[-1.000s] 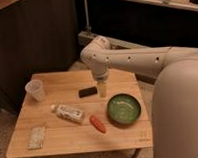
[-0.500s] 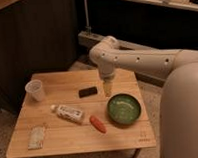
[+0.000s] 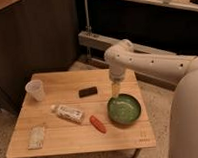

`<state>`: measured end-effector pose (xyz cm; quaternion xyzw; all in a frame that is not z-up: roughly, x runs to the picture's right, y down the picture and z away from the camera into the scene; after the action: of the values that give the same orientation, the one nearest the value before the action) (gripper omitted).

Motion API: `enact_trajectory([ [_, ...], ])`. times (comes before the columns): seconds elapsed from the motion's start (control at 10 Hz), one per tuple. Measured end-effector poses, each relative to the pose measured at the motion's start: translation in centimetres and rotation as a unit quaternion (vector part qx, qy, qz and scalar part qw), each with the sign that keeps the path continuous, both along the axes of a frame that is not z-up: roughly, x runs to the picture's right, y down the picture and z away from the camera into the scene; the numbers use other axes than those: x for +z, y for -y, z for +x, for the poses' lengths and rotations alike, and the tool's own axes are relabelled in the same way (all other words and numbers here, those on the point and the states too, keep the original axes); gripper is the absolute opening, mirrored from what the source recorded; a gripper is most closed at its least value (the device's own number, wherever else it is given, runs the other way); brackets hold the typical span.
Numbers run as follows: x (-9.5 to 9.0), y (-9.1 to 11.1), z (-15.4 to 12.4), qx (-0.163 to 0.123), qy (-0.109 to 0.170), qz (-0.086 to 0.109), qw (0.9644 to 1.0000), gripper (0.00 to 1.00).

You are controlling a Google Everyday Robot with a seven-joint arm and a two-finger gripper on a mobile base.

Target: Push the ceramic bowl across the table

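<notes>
Centrally, the small rectangular light wooden plank-topped table (image 3: 71,142) carries every item. The white robot arm (image 3: 152,65) reaches in from the right above the table's far right part. The round shallow green glazed ceramic bowl (image 3: 124,110) sits near the table's right edge. The gripper (image 3: 115,90) points down just over the bowl's far rim, jaws spread wide, holding nothing. A translucent plastic cup (image 3: 35,90) stands at the left; a pale flat packet (image 3: 37,137) lies front left; a white labelled tube (image 3: 68,113), a black rectangular object (image 3: 87,91) and a red oblong item (image 3: 98,123) lie between cup and bowl
</notes>
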<state>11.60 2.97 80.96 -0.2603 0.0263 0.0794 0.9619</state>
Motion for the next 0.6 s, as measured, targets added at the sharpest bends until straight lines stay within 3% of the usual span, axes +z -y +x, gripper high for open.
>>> enact_trajectory([
  [0.4, 1.9, -2.3, 3.2, 0.030, -0.009, -0.007, 0.9995, 0.80],
  [0.6, 2.9, -4.7, 5.3, 0.039, -0.020, -0.010, 0.9990, 0.80],
])
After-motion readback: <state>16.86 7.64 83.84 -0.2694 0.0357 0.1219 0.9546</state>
